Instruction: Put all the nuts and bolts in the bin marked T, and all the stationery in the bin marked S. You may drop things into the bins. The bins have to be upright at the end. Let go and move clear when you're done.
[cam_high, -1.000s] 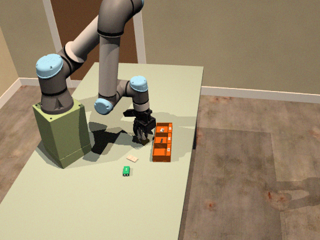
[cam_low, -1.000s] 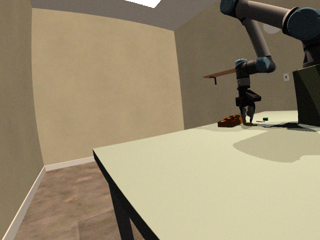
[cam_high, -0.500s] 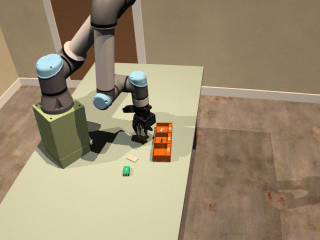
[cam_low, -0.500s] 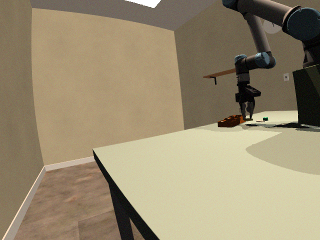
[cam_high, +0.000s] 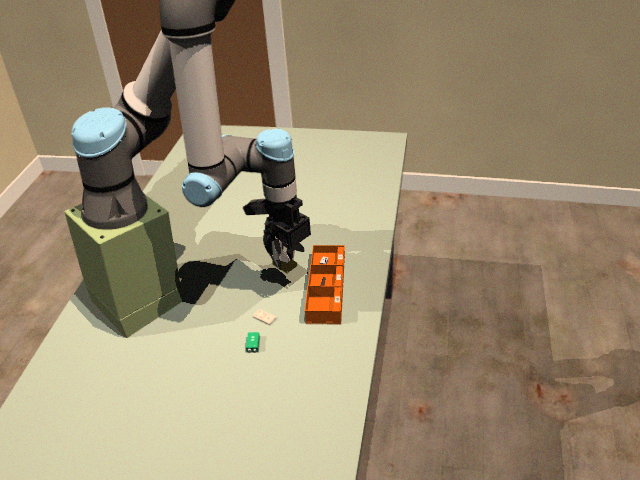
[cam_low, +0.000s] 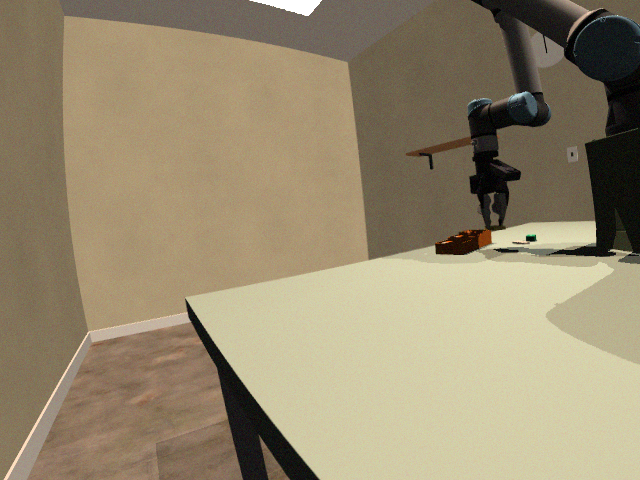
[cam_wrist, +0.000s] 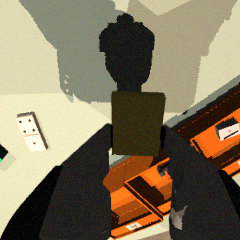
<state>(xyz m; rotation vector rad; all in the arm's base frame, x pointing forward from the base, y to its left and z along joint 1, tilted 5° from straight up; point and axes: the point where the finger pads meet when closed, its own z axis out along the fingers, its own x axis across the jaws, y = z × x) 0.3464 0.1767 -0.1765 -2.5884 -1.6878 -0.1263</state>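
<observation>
Table (cam_high: 155, 413): pale green top, beige-walled room.
Arm pedestal (cam_high: 111, 289): 9 o'clock of the bins.
Orange bins (cam_high: 310, 310): upright; two compartments hold small items.
Gripper (cam_high: 283, 263): clenched on an olive block (cam_wrist: 137, 122), lifted beside the bins.
Remaining: domino tile (cam_high: 264, 316), green block (cam_high: 252, 342), at 7 o'clock of the bins.

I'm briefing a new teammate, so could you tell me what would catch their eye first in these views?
The gripper hangs above the table, shut on a flat olive block, beside the bright orange bin tray. Nearer the front lie a domino and a small green item.
</observation>
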